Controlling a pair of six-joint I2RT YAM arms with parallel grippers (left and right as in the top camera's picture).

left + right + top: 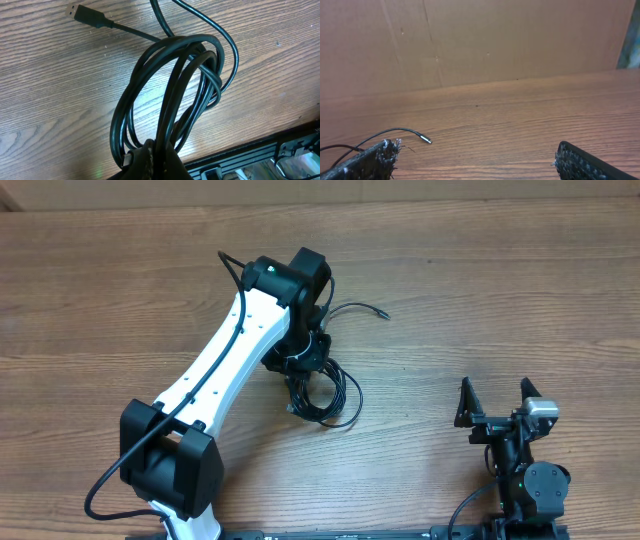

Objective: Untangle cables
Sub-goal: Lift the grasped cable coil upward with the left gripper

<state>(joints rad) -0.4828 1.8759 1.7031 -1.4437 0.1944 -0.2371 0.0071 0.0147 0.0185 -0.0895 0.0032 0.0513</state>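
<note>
The cables (pixel 330 395) hang as a coiled black bundle from my left gripper, over the middle of the table, and one loose end (pixel 380 311) reaches out to the right. In the left wrist view the loops (pixel 172 75) hang together, with a flat plug (pixel 84 15) on the wood beyond them. My left gripper (pixel 161 152) is shut on a few strands at the near side of the coil. In the overhead view it (pixel 298 368) sits right over the bundle. My right gripper (pixel 495 392) stands open near the front right, away from the cables, with nothing between its fingers (pixel 372 159). A thin plug end (pixel 423 139) lies ahead of it to the left.
The wooden table (pixel 480 280) stretches bare to the far edge. A brown wall (pixel 480 40) rises behind it. A black and metal rail (pixel 260 155) runs along the table's near edge. My white left arm (pixel 215 370) crosses the left half diagonally.
</note>
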